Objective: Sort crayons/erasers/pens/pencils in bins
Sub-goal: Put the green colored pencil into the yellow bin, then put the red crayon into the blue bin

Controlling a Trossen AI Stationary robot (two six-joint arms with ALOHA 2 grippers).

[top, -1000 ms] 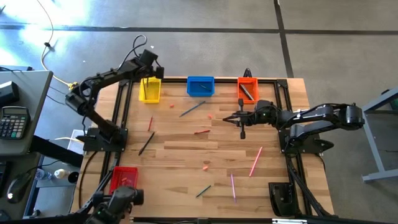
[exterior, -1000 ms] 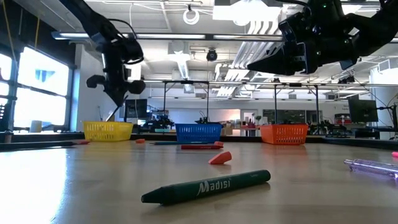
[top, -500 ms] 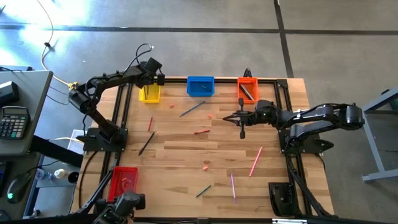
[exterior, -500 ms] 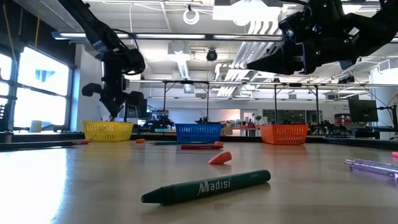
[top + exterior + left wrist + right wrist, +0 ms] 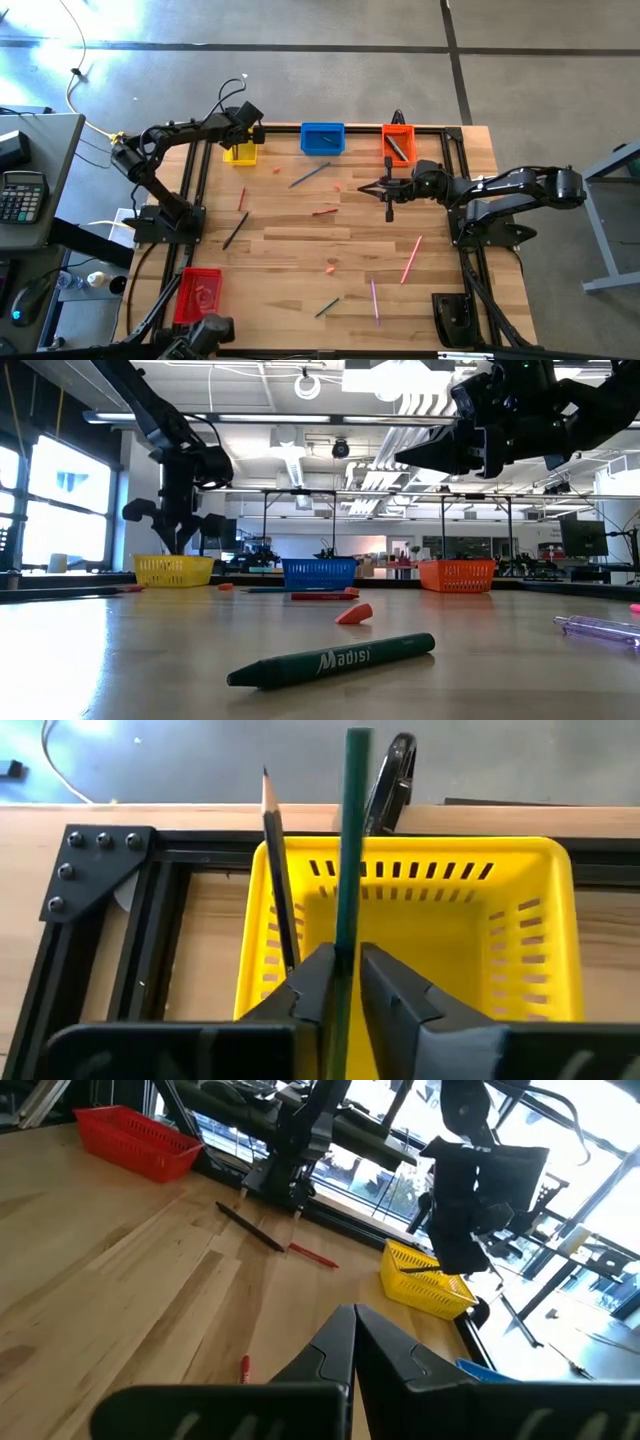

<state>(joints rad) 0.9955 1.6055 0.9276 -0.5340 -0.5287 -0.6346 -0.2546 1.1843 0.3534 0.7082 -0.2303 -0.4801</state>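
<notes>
**Sorting well short of done: one pencil going into the yellow bin, most sticks lying loose**

Nearest the low camera, a green crayon is lying on the bench, its side reading "Madisi" as far as the lettering shows; that is the only legible writing. Just behind it a small pink-red eraser is sitting, and at the right edge a clear purple pen is waiting.

In the overhead picture, low in the frame, the red bin is standing at lower left, its contents too small to make out. Loose items are lying across the middle: a purple pen, a pink pen, a dark stick, a red stick and a bluish one.

The right gripper is hovering centre-right above the bench, fingers pressed together and carrying nothing.

Farthest back, along the top of the overhead frame, the blue bin and orange bin are each holding something dark. The left gripper is hanging over the yellow bin at upper left, its fingers slightly parted around a green pencil standing upright between them; whether they are gripping it or letting go I cannot tell. A second pencil is leaning inside the bin.

By my judgement, few items are binned and the majority are awaiting sorting.
</notes>
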